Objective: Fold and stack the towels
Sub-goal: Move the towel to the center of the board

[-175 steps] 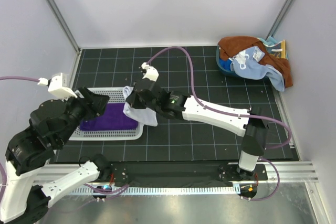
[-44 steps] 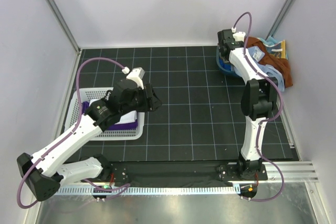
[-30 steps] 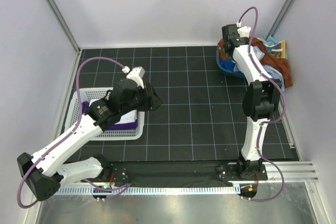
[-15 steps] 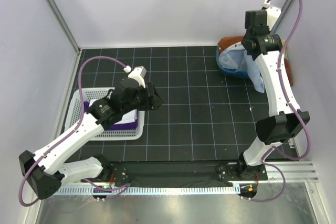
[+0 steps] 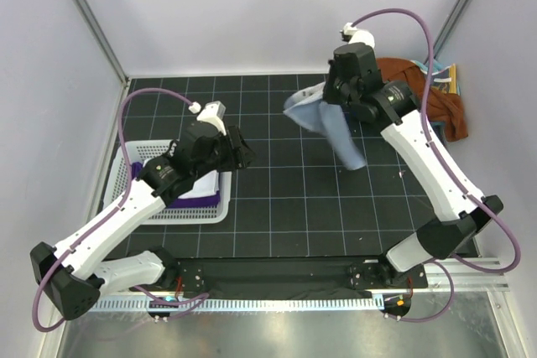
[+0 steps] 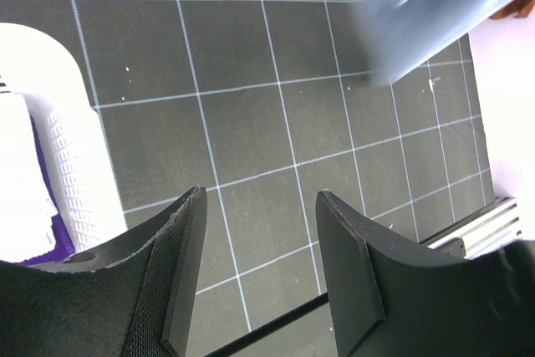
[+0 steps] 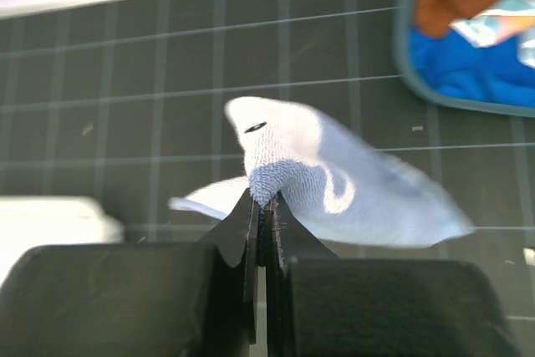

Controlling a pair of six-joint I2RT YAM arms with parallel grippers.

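We saw the right tool clenched on a pinch of the light blue towel, the two fingers pressed flat together with a small fold of terry cloth caught at their tips. White markings showed on the cloth just beside the grip. In the top view that towel hung off the tabletop, bunched under the right tool with one long corner trailing down toward the near side. It hung over the far part of the tabletop, right of the middle.

The left tool was released: its jaws stood apart with only the gridded surface showing between them. From above, the left tool hovered just past the right edge of the white slotted basket, which sat near the left edge of the tabletop. In the basket lay a white towel on top of a dark purple towel. The left wrist view caught the hanging light blue towel as a blur at its upper right.

A rust-brown towel lay heaped in the far right corner of the tabletop, well apart from the basket.
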